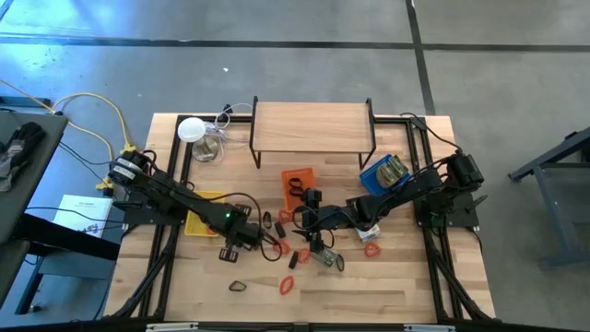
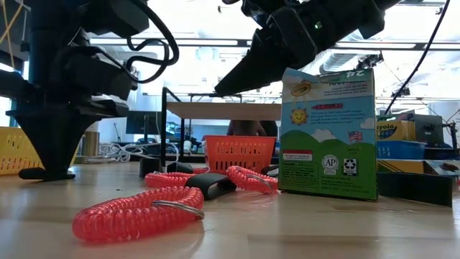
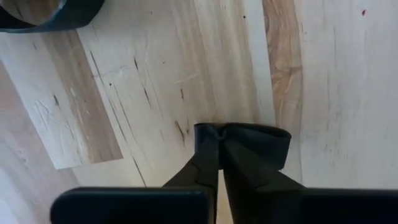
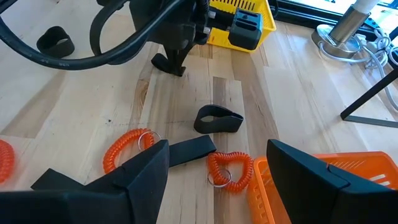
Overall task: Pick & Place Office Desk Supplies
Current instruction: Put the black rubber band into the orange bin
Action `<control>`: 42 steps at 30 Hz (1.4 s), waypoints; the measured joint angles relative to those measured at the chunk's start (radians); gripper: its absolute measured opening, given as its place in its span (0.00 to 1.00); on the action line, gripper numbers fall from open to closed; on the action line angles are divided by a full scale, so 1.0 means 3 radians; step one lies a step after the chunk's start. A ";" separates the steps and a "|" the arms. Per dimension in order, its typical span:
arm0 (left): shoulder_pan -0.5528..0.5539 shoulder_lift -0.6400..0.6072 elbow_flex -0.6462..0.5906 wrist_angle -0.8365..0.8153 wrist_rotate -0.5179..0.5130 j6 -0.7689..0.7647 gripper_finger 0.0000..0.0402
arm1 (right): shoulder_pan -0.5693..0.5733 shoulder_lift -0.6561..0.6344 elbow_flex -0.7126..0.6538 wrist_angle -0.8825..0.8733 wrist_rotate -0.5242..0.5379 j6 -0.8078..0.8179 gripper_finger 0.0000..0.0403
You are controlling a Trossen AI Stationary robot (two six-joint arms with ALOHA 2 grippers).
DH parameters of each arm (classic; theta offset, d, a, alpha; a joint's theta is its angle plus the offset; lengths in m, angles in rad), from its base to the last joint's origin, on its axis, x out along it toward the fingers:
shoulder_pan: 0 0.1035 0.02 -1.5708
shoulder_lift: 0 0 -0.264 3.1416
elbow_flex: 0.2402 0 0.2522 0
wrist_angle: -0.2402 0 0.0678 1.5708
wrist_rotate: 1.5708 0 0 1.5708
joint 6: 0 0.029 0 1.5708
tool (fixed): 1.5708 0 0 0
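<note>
The left gripper (image 3: 219,140) points down at the wooden table (image 1: 369,286), its two fingers pinched tight on a black band loop (image 3: 249,138) that sits against the boards; in the high view this gripper (image 1: 247,236) lies at about seven o'clock from the table's centre, just beside the yellow tray (image 1: 199,224). The right gripper (image 4: 217,168) hangs over the middle of the table with its fingers spread wide and nothing between them. Below it lie another black loop (image 4: 217,119), a flat black strap (image 4: 190,151) and two red-orange coiled loops (image 4: 230,169), one on each side of the strap, the second (image 4: 124,148) toward the left arm. At about one o'clock from these stands the orange tray (image 4: 323,186). In the low view a coiled loop (image 2: 136,212) with a metal ring lies nearest the camera, and behind it stands a green crayon box (image 2: 327,133) showing a smiling sun, the number 24 and round seals; the brand word on it is too small to read surely. The blue tray (image 1: 380,172) lies at two o'clock, beside the wooden shelf (image 1: 312,127), and the white lamp (image 1: 191,130) stands at ten o'clock.
</note>
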 joint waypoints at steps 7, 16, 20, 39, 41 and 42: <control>-0.0043 -0.0293 0.0042 -0.0272 -0.0373 0.0011 0.01 | 0.0000 0.0000 0.0000 -0.0009 0.0000 0.0000 0.64; -0.0116 -0.0971 0.0132 0.0532 -0.1592 0.0320 0.00 | 0.0055 0.0000 0.0000 -0.0012 0.0197 -0.0100 0.60; -0.0082 -0.1047 0.0132 0.1191 -0.1600 0.0376 0.00 | 0.0055 0.0000 0.0000 -0.0009 0.0192 -0.0106 0.57; 0.0000 -0.0730 0.0135 0.1773 -0.1642 0.0403 0.00 | 0.0041 0.0000 0.0001 0.0454 0.0203 -0.0116 0.52; 0.0000 -0.0725 0.0134 0.1762 -0.1642 0.0404 0.00 | 0.0041 0.0000 0.0001 0.0453 0.0203 -0.0116 0.49; 0.0000 -0.0725 0.0134 0.1770 -0.1642 0.0404 0.00 | 0.0039 0.0000 0.0001 0.0453 0.0203 -0.0116 0.47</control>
